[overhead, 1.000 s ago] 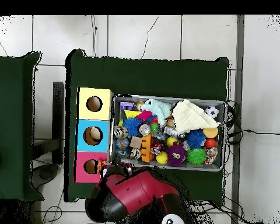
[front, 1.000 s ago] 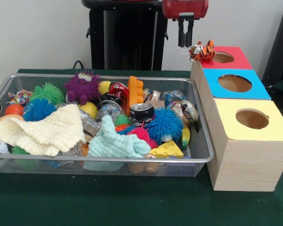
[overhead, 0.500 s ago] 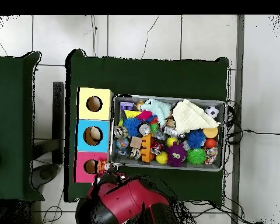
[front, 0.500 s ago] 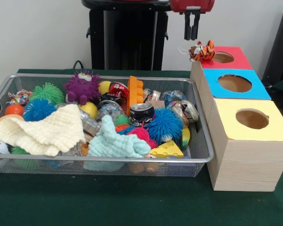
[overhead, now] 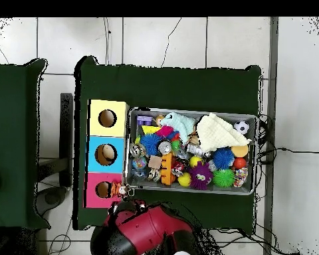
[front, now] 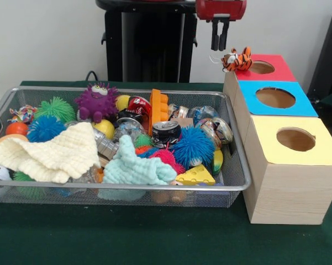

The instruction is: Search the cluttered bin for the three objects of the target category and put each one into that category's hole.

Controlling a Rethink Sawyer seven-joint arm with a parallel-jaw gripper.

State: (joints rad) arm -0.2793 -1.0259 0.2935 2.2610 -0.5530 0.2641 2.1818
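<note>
Gripper raised, fingers seemingly closed, empty

Robotics lab test cell. Evidence: dark green cloth-covered table set on a pale tiled floor, loose cables trailing over the tiles at the right of the overhead view, plain white wall across the top of the front view, black robot pedestal at top centre. A second green-covered table stands at the left edge of the overhead view.
</note>
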